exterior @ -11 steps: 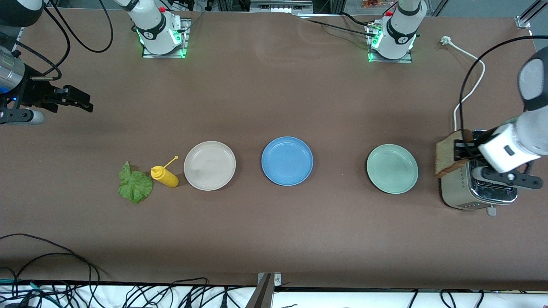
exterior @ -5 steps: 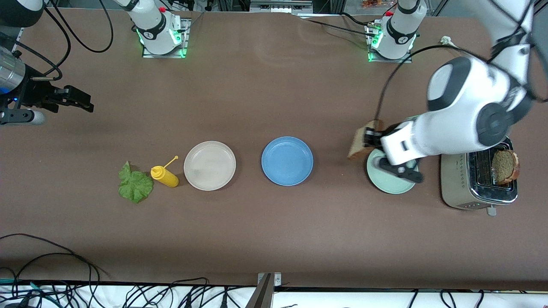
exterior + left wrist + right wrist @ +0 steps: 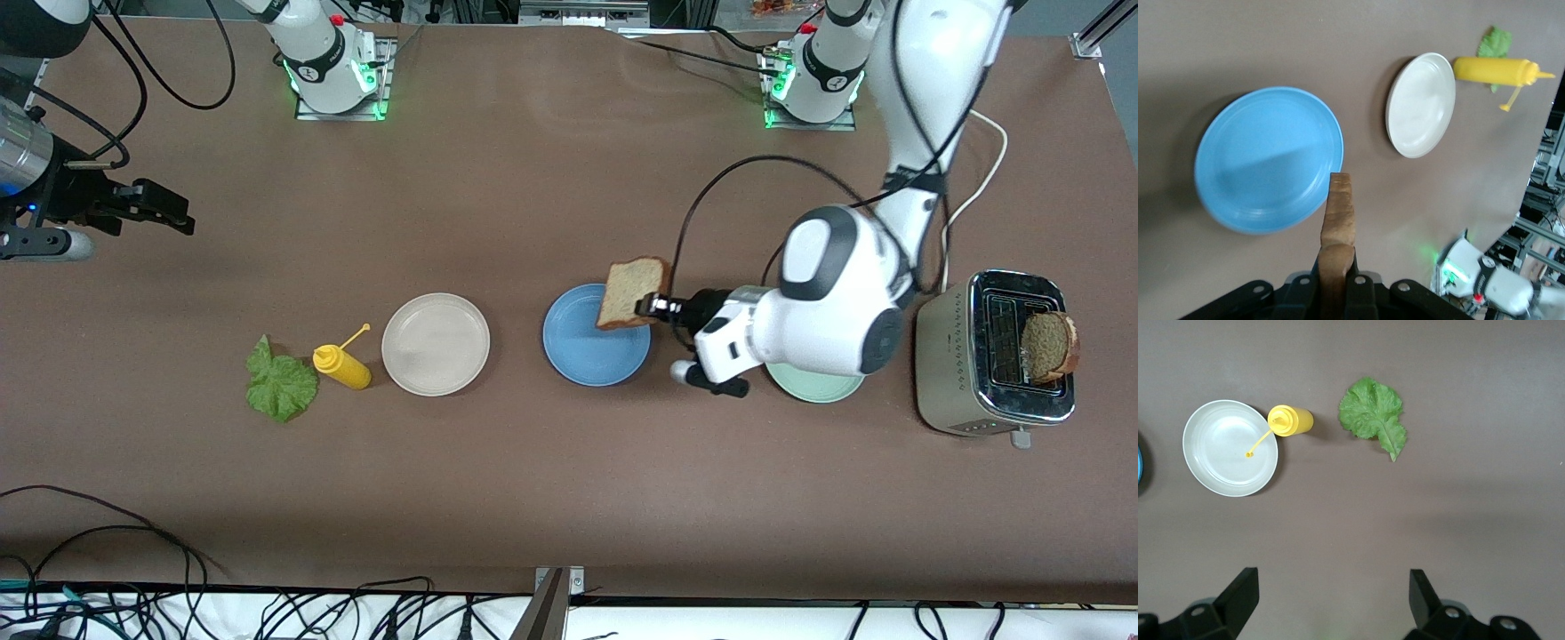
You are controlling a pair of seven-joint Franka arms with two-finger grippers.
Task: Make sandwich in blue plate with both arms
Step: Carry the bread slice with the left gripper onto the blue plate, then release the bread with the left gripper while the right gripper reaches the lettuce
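Left tool (image 3: 656,308) grips a bread slice (image 3: 631,292) on edge, over the blue plate (image 3: 587,351) rim nearest the left arm's end. Slice needs tipping flat over plate centre. Right tool (image 3: 1331,593) waits, fingers spread, above the lettuce (image 3: 281,384) end of the tabletop (image 3: 569,498).

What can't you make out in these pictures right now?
- Pale green plate: front view, mostly covered by the left arm.
- Left gripper: front view, fingertips hidden by the bread slice it holds over the blue plate.
- Second slice in the toaster: lower part hidden inside the slot.
- Right gripper: waits open, cut off at the right wrist view's edge.
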